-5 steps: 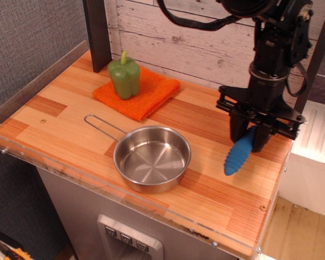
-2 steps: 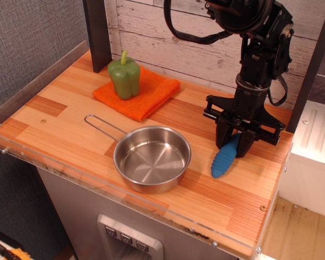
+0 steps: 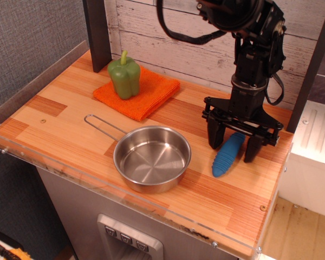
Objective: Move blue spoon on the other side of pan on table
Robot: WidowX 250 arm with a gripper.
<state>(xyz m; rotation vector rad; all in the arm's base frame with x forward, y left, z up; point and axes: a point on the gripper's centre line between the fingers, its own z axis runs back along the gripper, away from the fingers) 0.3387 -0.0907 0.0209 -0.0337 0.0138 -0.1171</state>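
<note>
The blue spoon (image 3: 226, 155) lies on the table (image 3: 59, 114) to the right of the pan (image 3: 151, 157), its ribbed blue handle pointing toward the front; its metal bowl is hidden behind the gripper. The pan is a shiny round steel one, its wire loop handle pointing back left. My gripper (image 3: 234, 145) stands over the far end of the spoon, open, one finger on each side of the handle and apart from it.
A green bell pepper (image 3: 124, 76) sits on an orange cloth (image 3: 138, 92) at the back left. A dark post (image 3: 97, 33) stands at the back. A clear plastic rim (image 3: 124, 197) runs along the front edge. A white plank wall is behind.
The gripper carried the spoon left toward the pan and lowered it, then opened; the spoon now rests on the table, released.
</note>
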